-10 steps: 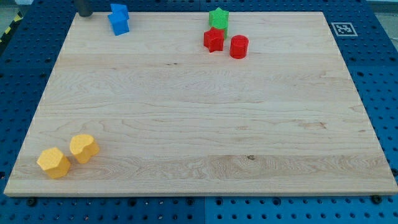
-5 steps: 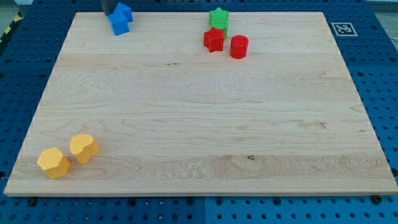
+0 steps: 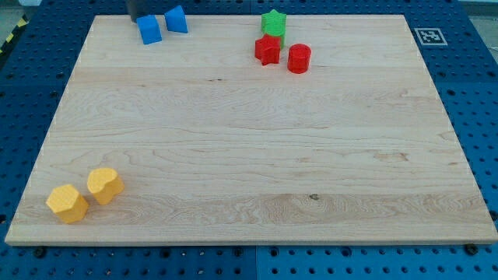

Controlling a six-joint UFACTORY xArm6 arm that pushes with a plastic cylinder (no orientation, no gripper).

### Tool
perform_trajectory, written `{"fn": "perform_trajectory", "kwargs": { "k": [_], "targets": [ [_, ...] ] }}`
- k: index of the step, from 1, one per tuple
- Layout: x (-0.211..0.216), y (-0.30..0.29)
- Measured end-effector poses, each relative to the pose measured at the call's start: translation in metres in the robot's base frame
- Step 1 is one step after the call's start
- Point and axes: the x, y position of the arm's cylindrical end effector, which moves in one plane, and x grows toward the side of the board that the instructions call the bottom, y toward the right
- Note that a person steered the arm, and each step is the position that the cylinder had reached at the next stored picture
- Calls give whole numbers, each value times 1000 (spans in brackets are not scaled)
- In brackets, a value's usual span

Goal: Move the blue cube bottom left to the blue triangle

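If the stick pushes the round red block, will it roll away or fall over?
Probably neither. The red cylinder stands upright on its flat end on the wooden board, so it should slide. It looks short and squat, so tipping seems unlikely. It might bump the red star close beside it.

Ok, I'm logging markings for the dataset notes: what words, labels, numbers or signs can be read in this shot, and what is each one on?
No readable words, numbers or brand names anywhere.
Square black-and-white marker: a coded pattern, not text, at the wooden board's top right corner in the view.
Yellow-and-black striped tape: at the view's left edge, no lettering.
The blocks carry no markings.
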Motion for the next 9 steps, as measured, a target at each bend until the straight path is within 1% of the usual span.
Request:
{"fn": "perform_trajectory", "kwargs": {
  "k": [2,5,6,9],
  "targets": [
    [1,36],
    [35,39],
    [49,42],
    [115,45]
  ]
}}
